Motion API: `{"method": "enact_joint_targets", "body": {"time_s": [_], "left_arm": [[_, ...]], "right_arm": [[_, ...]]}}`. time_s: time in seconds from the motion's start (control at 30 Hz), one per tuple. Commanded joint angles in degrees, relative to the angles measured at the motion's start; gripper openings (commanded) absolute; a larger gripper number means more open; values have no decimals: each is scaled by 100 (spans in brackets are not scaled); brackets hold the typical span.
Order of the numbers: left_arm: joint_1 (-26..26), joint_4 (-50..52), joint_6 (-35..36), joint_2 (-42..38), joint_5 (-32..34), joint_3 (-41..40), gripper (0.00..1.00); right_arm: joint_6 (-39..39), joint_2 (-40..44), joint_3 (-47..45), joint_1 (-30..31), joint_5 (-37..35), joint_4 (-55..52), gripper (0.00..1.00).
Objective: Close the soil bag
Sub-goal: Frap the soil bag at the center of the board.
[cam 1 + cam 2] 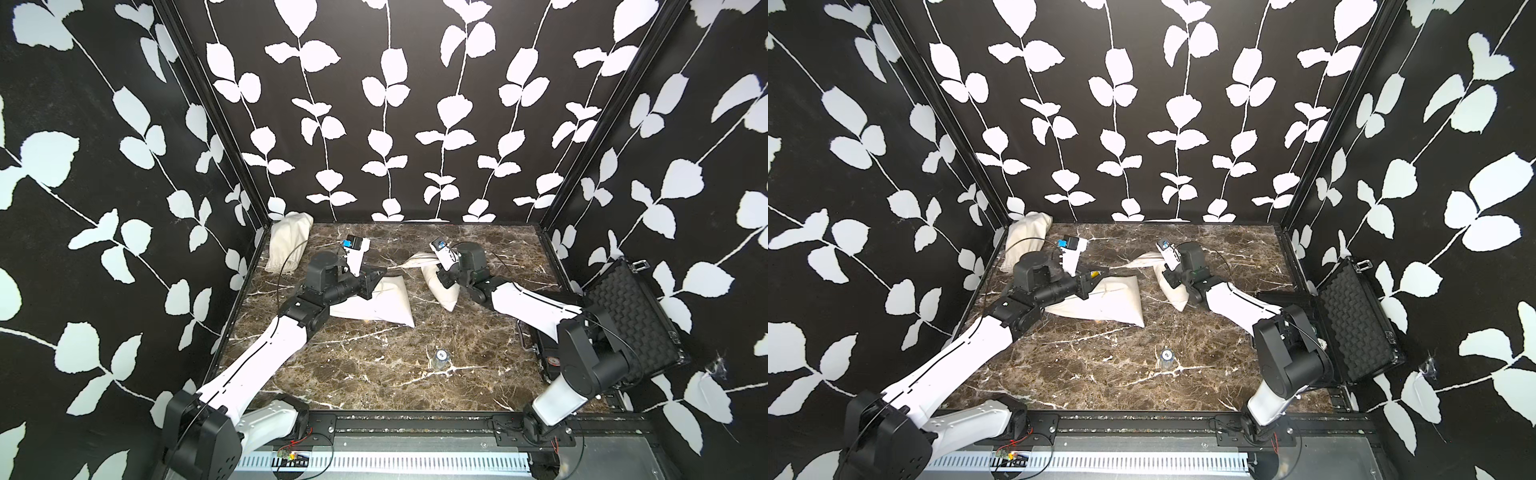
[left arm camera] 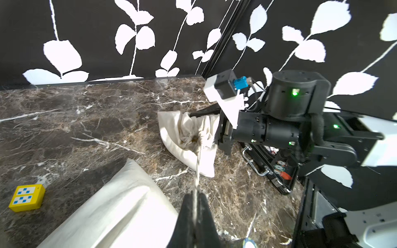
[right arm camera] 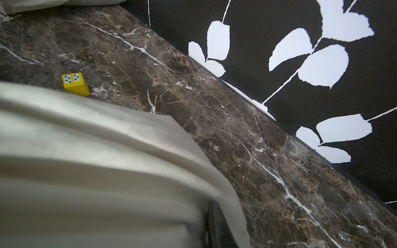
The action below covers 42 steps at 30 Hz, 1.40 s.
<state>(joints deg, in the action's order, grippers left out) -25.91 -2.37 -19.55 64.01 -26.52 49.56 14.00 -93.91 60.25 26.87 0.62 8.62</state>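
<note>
Note that the marble table point(image 1: 374, 374) fills the lower centre of both top views, with an open black case point(image 1: 623, 316) propped at its right edge, foam-lined lid raised. A large white bag point(image 1: 386, 303) lies flat just left of centre, partly under the left arm, and a second white bag point(image 1: 286, 245) sits in the upper left corner of the table against the wall. Locate the soil bag point(image 1: 442, 293) just right of centre in both top views, near the large bag but apart from it. It lies tilted, and its mouth is gathered into tight pleats with a little dark soil showing in the left wrist view. The right gripper point(image 1: 441, 277) is clamped on the bunched fabric at the top of the soil bag, and the right wrist view is largely filled by that cloth. The left gripper point(image 2: 195, 197) is fully clenched on the drawstring point(image 2: 197, 167), which runs taut from its jaws to the pleated mouth. A yellow block point(image 2: 26, 197) with blue-and-white markings stands on the table beside the large bag. A small clear container point(image 1: 441, 357) stands alone in the lower centre of the table.
</note>
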Motion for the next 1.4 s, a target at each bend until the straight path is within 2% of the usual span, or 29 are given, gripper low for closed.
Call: {"method": "enact_joint_targets", "body": {"time_s": [0.0,0.07,0.2,0.3,0.5,0.63,0.73,0.87,1.0,1.1,1.2,1.3,1.37], "left_arm": [[263,-343,-155,-497,-65,221,0],[254,-343,-256,-274,-320,290,0],[218,-657,-604,255,-742,382,0],[180,-710,-718,396,-749,458,0],[174,-508,-687,237,-714,492,0],[161,-486,-715,95,-725,458,0],[163,-454,-719,47,-740,462,0],[145,-442,-724,-23,-749,466,0],[130,-391,-699,-54,-749,482,0],[126,-412,-713,-70,-749,494,0],[121,-386,-702,-192,-894,526,0],[130,-360,-670,-592,-489,471,0],[144,-314,-660,-862,-332,489,0]], "right_arm": [[20,-35,79,-802,-1453,-650,21],[64,81,-25,-727,-802,-572,29],[80,633,-504,-345,529,55,50],[-70,879,-815,21,1087,707,63],[-122,1106,-872,830,1481,1440,77],[-188,1016,-659,1328,1358,1804,79],[-56,887,-359,1587,1072,1756,75],[65,680,43,1732,728,1669,62],[82,588,262,1764,800,1608,52],[125,512,412,1794,809,1441,39],[344,396,444,1774,317,1157,23],[654,60,376,1550,-450,666,16],[555,-193,342,1232,-711,227,14]]}}
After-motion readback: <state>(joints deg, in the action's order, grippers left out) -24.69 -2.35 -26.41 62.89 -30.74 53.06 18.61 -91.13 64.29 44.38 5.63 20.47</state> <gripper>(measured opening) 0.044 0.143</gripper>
